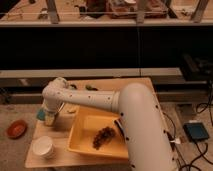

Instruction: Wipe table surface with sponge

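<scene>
At the left edge of the worktop (pixel 95 87) my arm reaches across from the right, its white forearm crossing above the yellow tray (pixel 87 130) and bending down at the wrist. The jaws (pixel 49 119) point down at a slant near the worktop's left side, low over the wood. The sponge (pixel 40 115), a small teal block, shows just at the left of the jaws, touching or nearly touching them; I cannot tell whether the jaws are closed on it or only beside it, but they stand partly open. The sponge sits at the very left margin of the tan surface. Nearer to me, at the front left corner, stands a white paper cup (pixel 44 147), apart from the jaws. The yellow tray holds a dark clump (pixel 104 137). On the floor left of the worktop lies a reddish dish (pixel 16 128).
</scene>
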### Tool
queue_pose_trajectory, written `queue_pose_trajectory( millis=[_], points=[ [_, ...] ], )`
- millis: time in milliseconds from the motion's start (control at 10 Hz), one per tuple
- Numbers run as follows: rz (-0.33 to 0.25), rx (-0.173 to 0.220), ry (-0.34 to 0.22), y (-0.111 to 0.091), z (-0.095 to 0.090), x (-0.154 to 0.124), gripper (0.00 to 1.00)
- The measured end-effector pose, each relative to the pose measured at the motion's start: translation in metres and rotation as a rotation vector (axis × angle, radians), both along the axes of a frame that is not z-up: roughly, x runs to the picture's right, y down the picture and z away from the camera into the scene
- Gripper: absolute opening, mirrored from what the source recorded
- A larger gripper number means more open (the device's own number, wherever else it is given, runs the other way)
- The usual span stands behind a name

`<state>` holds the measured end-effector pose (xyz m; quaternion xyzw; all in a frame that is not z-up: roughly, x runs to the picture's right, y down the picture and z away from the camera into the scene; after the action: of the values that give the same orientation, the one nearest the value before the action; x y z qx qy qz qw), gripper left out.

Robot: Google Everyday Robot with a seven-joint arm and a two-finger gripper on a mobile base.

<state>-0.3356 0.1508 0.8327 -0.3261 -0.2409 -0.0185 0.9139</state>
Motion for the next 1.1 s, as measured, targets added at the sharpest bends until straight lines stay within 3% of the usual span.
queue_pose_trajectory(
  millis=[700,1100],
  points=[
    [-0.088,-0.042,-0.138,0.042,-0.033,-0.028,0.23],
    [-0.135,-0.060,-0.163,0.065,-0.049,-0.032,0.23]
  ],
)
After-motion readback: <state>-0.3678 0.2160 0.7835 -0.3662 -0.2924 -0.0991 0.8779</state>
